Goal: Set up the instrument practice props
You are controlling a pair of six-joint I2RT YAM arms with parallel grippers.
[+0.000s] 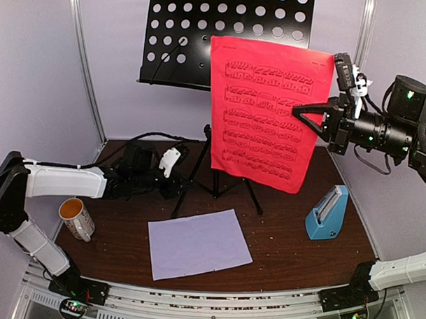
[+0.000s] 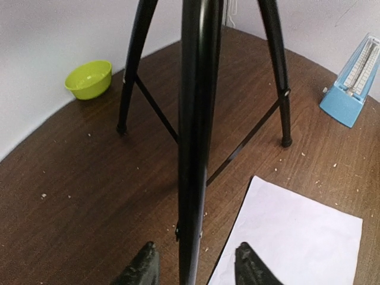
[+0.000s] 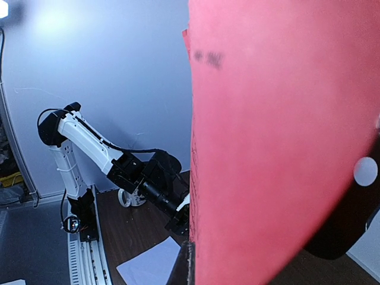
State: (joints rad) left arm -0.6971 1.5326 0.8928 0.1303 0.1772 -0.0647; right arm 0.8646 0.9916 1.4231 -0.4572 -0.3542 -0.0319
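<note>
The black perforated music stand stands on its tripod at the back. My right gripper is shut on the right edge of the red music sheet and holds it upright in the air in front of the stand's right side. In the right wrist view the red sheet fills much of the frame and hides one finger. The white sheet lies flat on the table. The blue metronome stands at the right. My left gripper is open, its fingers either side of a tripod leg without touching it.
A white patterned mug stands at the near left beside my left arm. A small green bowl sits at the back behind the tripod. The metronome stands right of the tripod legs and the white sheet lies in front of them. Walls enclose the table's back and sides.
</note>
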